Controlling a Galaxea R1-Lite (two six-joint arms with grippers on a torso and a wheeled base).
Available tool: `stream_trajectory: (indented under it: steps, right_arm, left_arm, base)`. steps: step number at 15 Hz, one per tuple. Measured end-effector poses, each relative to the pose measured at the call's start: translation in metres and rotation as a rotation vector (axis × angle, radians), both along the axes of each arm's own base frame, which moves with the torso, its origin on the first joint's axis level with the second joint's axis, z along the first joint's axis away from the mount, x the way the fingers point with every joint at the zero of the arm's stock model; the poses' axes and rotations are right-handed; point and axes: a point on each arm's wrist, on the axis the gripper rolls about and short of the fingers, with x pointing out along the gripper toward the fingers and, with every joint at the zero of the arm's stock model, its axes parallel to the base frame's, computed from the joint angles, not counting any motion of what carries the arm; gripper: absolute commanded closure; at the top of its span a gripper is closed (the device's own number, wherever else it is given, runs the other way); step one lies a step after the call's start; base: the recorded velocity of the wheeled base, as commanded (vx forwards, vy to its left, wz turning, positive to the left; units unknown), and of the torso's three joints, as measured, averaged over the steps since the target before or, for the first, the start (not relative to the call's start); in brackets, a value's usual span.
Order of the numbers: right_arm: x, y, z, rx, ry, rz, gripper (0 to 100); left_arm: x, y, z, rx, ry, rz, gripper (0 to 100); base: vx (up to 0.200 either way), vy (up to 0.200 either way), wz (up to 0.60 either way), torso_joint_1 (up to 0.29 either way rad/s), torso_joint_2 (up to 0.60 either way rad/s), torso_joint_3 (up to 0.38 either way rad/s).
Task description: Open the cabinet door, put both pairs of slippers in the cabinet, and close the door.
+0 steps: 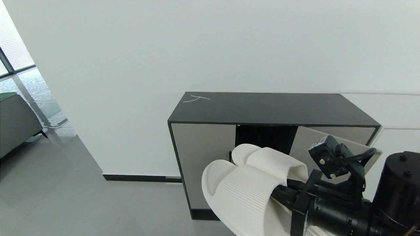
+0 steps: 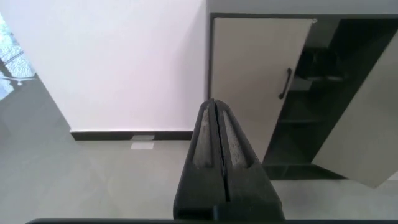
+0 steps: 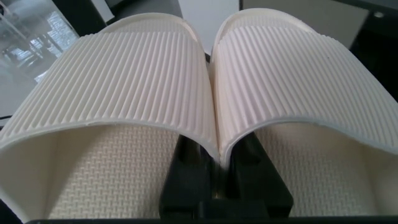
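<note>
A plain white wall takes up the background. Along its foot runs a dark baseboard, which meets a glossy grey floor. At the far left stands a grey sofa on a thin dark leg, and behind it is a window with horizontal blinds. At the right edge, a low white unit stands against the wall.
</note>
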Motion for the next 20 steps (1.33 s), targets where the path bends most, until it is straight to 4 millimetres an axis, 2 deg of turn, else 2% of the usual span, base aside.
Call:
stream_trajectory:
  steps: [1,13,16,20]
  right_arm:
    - [0.0,-0.0001,-0.0002,-0.001,0.0,0.0,100]
    - [0.0,-0.0004,0.0001,0.001,0.0,-0.001,100]
    - [0.0,-0.0005,0.0,0.0,0.001,0.0,100]
    - [0.0,-0.0007,-0.0004,-0.001,0.002,-0.001,100]
  left_arm:
    - [0.0,0.0,0.0,0.0,0.0,-0.001,100]
    - [0.0,0.0,0.0,0.001,0.0,0.0,100]
    - [0.0,0.0,0.0,0.0,0.0,0.0,100]
    - [0.0,0.0,0.0,-0.006,0.0,0.0,100]
  base:
    - [0.0,0.0,0.0,0.0,0.0,0.0]
    - [0.2,0.0,0.0,0.004,0.0,0.003]
    - [0.0,0.0,0.0,0.0,0.0,0.0]
    - [0.0,0.0,0.0,-0.147,0.34,0.171]
